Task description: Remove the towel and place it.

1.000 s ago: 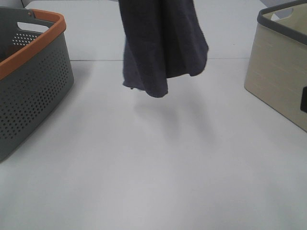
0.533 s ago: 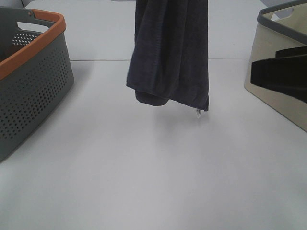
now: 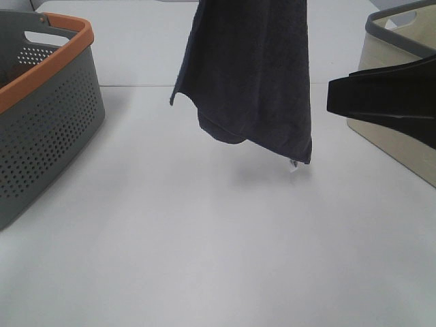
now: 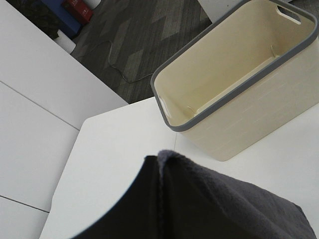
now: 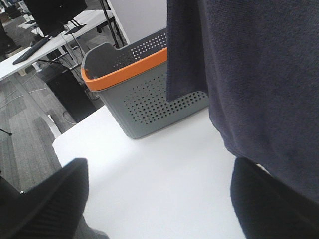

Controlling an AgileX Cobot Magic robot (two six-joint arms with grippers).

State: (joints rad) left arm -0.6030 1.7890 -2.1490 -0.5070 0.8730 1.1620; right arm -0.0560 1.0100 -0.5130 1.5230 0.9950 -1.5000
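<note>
While the grey perforated basket [image 3: 54,129] with the orange rim is sitting far to the left of both end effectors, the towel [image 3: 252,75] is hanging in loose folds over the middle of the white bench [image 3: 204,259], its lower edge clear of the surface. Its top is running out of the high view, where the left end effector is gripping it with jaws closed together on the cloth; in the left wrist view the bunched towel is filling the space directly beneath that end effector. A small white tag [image 3: 293,167] is dangling from the towel's lowest corner, the one nearest the right end effector [image 3: 334,97]. That end effector is hovering just to the right of the towel, not touching it, with its fingers [image 5: 50,199] standing wide apart. Behind it, further right, the beige basket [image 3: 395,153] with the grey rim is standing.
</note>
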